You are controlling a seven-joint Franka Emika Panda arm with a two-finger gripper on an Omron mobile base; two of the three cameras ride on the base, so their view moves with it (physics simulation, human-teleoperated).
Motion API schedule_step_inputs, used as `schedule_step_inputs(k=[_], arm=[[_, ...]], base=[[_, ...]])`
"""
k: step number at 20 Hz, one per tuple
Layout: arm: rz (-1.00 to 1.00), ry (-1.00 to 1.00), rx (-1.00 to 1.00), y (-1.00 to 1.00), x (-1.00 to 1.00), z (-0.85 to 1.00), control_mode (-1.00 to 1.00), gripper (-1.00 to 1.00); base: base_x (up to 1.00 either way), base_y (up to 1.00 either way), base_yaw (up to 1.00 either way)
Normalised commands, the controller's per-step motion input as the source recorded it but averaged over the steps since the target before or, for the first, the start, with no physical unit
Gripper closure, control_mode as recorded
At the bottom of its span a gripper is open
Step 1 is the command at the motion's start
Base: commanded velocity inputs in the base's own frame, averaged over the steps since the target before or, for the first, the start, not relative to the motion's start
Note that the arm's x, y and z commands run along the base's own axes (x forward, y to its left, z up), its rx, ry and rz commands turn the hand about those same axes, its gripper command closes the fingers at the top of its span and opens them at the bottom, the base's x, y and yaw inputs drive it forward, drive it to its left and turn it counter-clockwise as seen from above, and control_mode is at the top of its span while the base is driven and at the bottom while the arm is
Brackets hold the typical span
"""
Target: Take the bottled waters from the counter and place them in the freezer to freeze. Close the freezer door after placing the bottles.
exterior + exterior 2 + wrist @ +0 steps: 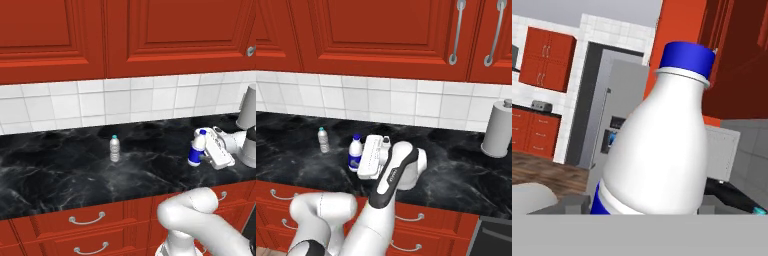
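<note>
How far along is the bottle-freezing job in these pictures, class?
Done: nothing is frozen yet. In hand: the gripper sits around the white bottle, which looks lifted off the counter, though a firm grip can't be confirmed. Left: carry it to the freezer, fetch the clear bottle standing on the counter, then shut the door.

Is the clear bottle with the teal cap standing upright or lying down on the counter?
Upright. The clear bottle stands on its base on the counter, cap on top.

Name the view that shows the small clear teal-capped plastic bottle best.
Left base view: the small clear teal-capped plastic bottle stands upright, unobstructed, mid-counter. The right base view shows it smaller, at far left.
</note>
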Motion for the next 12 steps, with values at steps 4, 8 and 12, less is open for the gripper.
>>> schedule_step_inputs(k=[4, 8, 12], arm=[[0.11, 0.00, -0.01, 0.68, -0.53, 0.16, -1.00, 1.00], [0.11, 0.00, 0.10, 0.22, -0.17, 0.00, -1.00, 1.00], [0.01, 0.00, 0.06, 0.00, 0.00, 0.00, -1.00, 1.00]], base=[[0.00, 0.00, 0.00], [0.00, 0.00, 0.00], [0.00, 0.00, 0.00]])
